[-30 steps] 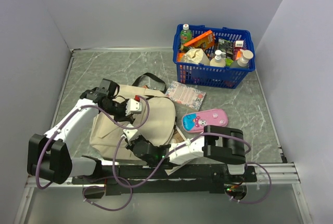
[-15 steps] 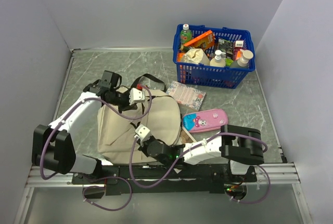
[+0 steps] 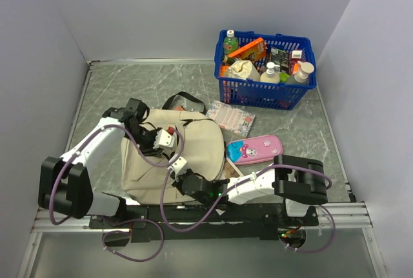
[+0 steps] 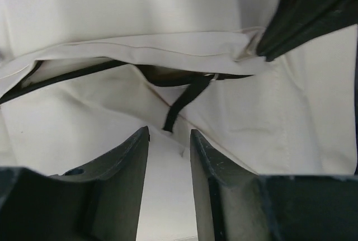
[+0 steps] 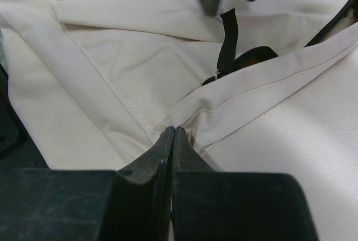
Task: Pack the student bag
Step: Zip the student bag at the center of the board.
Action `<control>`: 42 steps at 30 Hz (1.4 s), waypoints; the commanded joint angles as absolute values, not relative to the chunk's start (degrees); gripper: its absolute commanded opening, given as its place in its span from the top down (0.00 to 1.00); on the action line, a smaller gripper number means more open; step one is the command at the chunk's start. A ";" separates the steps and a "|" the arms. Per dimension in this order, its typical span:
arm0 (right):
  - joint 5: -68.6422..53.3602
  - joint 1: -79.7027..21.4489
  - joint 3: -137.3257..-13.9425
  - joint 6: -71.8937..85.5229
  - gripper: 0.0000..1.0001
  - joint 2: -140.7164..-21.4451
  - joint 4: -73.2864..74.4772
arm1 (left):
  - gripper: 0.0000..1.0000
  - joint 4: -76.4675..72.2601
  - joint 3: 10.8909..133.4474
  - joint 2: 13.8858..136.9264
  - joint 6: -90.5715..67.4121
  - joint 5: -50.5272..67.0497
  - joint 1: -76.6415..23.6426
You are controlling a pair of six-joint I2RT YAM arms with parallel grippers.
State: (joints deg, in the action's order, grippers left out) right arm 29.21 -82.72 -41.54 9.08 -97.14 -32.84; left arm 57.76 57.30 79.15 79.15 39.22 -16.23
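Looking down from the overhead camera, I see the student bag (image 3: 203,142) lying flat on the grey marbled table (image 3: 129,84). It sits at the near left, just in front of both arm bases, with its black straps toward the far side.

Both arms reach in over the cream fabric and meet near the bag's middle. My left gripper (image 4: 169,136) hovers above the cloth with its fingers a narrow gap apart and nothing between them. A black zipper pull (image 4: 184,102) hangs from the dark opening seam just beyond its tips. My right gripper (image 5: 173,132) has its fingers pressed fully together, pinching a fold of the bag's fabric beside that same seam.

To the right of the bag lie a pink pencil case (image 3: 255,148) and a floral packet (image 3: 231,117). A blue basket (image 3: 264,94) full of items stands at the far right.
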 commanded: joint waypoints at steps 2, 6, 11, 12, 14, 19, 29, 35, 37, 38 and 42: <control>30.06 -82.88 -42.01 10.81 1.00 -95.62 -30.94 | 0.58 59.93 56.60 76.90 85.42 40.87 -17.58; 30.15 -82.79 -42.01 10.72 1.00 -95.97 -31.29 | 0.58 57.66 55.90 76.99 84.55 41.57 -17.67; 30.15 -82.79 -42.10 10.55 1.00 -96.15 -31.55 | 0.59 55.46 55.72 78.75 83.23 41.75 -19.16; 30.23 -82.79 -42.01 10.72 1.00 -96.15 -31.55 | 0.59 55.11 55.37 78.92 83.41 41.49 -19.16; 30.41 -82.88 -41.84 10.90 1.00 -96.06 -31.55 | 0.60 54.50 54.49 79.01 83.50 41.05 -19.25; 30.67 -82.79 -41.75 11.07 1.00 -96.33 -32.08 | 0.66 53.88 53.53 79.89 83.23 40.61 -20.13; 30.32 -82.88 -41.84 11.69 1.00 -96.50 -31.73 | 0.99 51.50 56.60 80.77 79.19 40.87 -20.74; 30.41 -82.79 -41.57 11.78 1.00 -96.24 -31.90 | 0.99 54.23 60.64 80.16 76.30 42.36 -20.74; 30.41 -82.88 -41.48 11.69 1.00 -96.15 -31.99 | 0.99 54.49 60.91 80.07 74.98 42.45 -20.74; 30.32 -82.88 -41.31 11.60 1.00 -96.07 -32.17 | 0.99 53.62 60.56 80.07 74.01 42.02 -20.74; 29.45 -82.79 -41.31 10.99 1.00 -95.98 -32.34 | 0.99 43.00 58.54 81.12 65.49 37.45 -20.65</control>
